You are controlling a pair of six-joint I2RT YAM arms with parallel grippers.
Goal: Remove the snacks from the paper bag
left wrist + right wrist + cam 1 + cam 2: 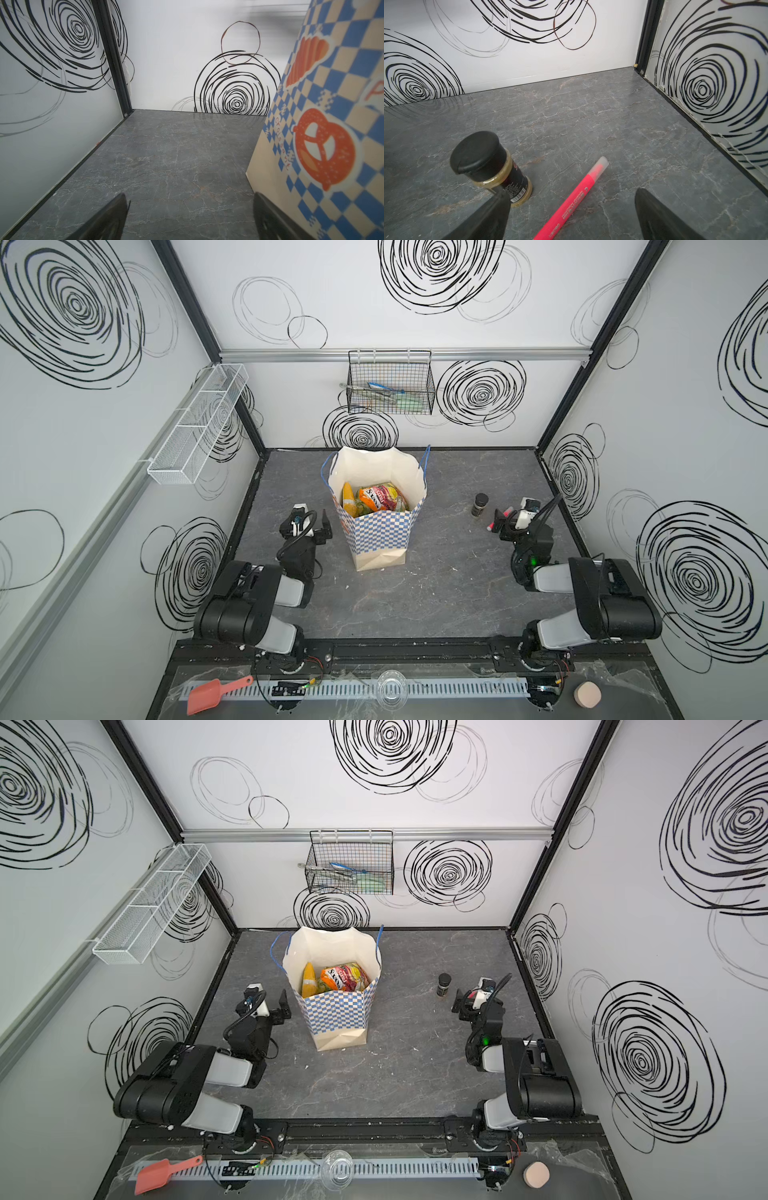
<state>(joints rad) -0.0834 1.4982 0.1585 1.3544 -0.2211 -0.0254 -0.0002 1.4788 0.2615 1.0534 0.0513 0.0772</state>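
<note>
Crinkly orange, yellow and pink plastic snack packets (376, 497) lying inside tall cream blue-checkered paper bag (376, 533), standing upright mid-bench (436, 593); left fingers (112, 216) spread, empty, hovering beside bag; right fingers (654, 214) spread, empty, well apart; advisable: entering mouth from straight above, avoiding blue cord handles (426, 458), steadying bag.

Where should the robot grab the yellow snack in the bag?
Pinch its top end, coming straight down through the open mouth. The yellow snack seems to stand on end inside, and the paper bag's tall walls block any sideways reach.

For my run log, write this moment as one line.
snacks: in paper bag, none out | left gripper: open, empty, beside bag | right gripper: open, empty, near pink marker
</note>
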